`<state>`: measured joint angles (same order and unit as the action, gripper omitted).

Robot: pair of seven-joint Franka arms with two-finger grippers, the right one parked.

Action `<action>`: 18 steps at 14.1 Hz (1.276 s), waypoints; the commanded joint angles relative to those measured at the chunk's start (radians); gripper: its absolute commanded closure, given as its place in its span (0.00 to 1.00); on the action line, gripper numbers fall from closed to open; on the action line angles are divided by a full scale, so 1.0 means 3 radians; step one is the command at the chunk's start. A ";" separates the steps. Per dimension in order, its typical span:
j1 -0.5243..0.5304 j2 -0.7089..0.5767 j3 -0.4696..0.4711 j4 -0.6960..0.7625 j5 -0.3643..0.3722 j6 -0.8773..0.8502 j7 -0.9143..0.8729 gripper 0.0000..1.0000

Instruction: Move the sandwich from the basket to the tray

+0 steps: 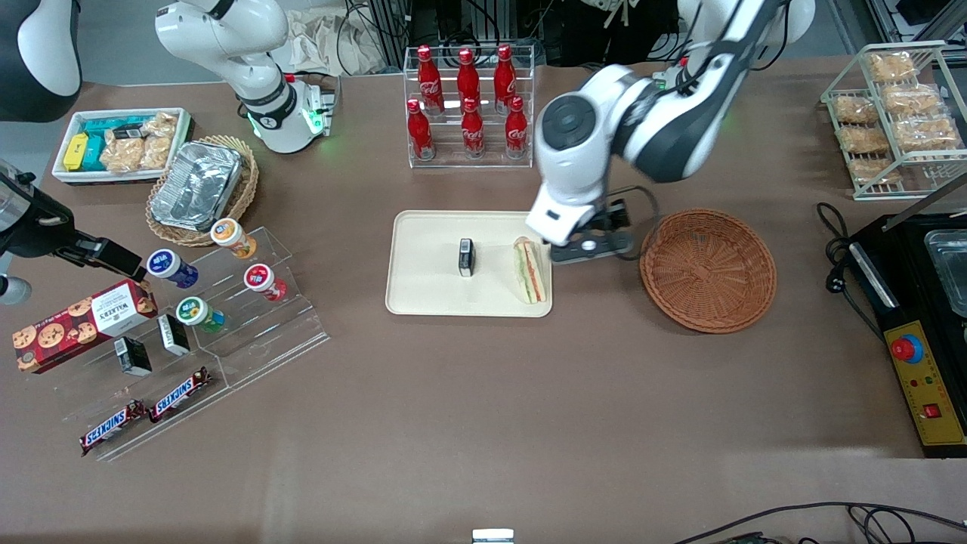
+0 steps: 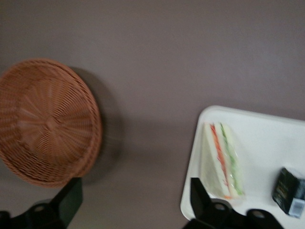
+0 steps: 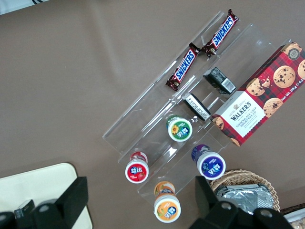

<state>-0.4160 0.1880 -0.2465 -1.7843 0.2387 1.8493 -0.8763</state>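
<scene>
Triangular wedge sandwich seen lying on cream rect. tray. Gripper wide open, empty, shown by wrist cam. Reddish-brown wicker basket empty.

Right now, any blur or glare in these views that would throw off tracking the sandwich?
Left wrist view: soft overall, the sandwich layers smeared, the basket casting a dark shadow on the table. Front view: sharp, sandwich on the tray edge, the open tool well above the table between tray and basket. Right wrist view: sharp, sandwich absent.

A robotics lab is posing as a snack shop: cola bottles racked, Snickers bars displayed, cables trailing
</scene>
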 commanded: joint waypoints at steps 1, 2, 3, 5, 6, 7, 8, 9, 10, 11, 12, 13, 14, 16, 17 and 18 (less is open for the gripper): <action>0.0281 -0.0247 0.0024 -0.0040 0.0176 -0.0171 0.0373 0.00; 0.0393 -0.0314 0.0034 -0.0035 0.0181 -0.0227 0.0557 0.00; 0.0562 -0.0380 0.0034 -0.0030 0.0161 -0.0238 0.0751 0.00; 0.0920 -0.0503 0.0014 -0.0030 0.0130 -0.0334 0.1200 0.00; 0.1058 -0.0580 0.0024 -0.0030 0.0074 -0.0426 0.1466 0.00; 0.1267 -0.0636 0.0019 -0.0030 -0.0022 -0.0488 0.1808 0.00; 0.1426 -0.0698 0.0024 -0.0030 -0.0145 -0.0544 0.2125 0.00; 0.1508 -0.0769 0.0034 -0.0015 -0.0222 -0.0621 0.2412 0.00; 0.1575 -0.0820 0.0075 0.0001 -0.0279 -0.0692 0.2678 0.00; 0.1576 -0.0851 0.0212 0.0006 -0.0345 -0.0734 0.2913 0.00; 0.1540 -0.0872 0.0375 0.0041 -0.0487 -0.0739 0.3103 0.00; 0.1510 -0.0867 0.0493 0.0123 -0.0636 -0.0759 0.3145 0.00; 0.1499 -0.0842 0.0520 0.0245 -0.0718 -0.0800 0.3171 0.00; 0.1494 -0.0775 0.0485 0.0440 -0.0790 -0.0806 0.3177 0.00; 0.1494 -0.0739 0.0444 0.0542 -0.0785 -0.0785 0.3177 0.00; 0.1489 -0.0658 0.0388 0.0664 -0.0770 -0.0785 0.3166 0.00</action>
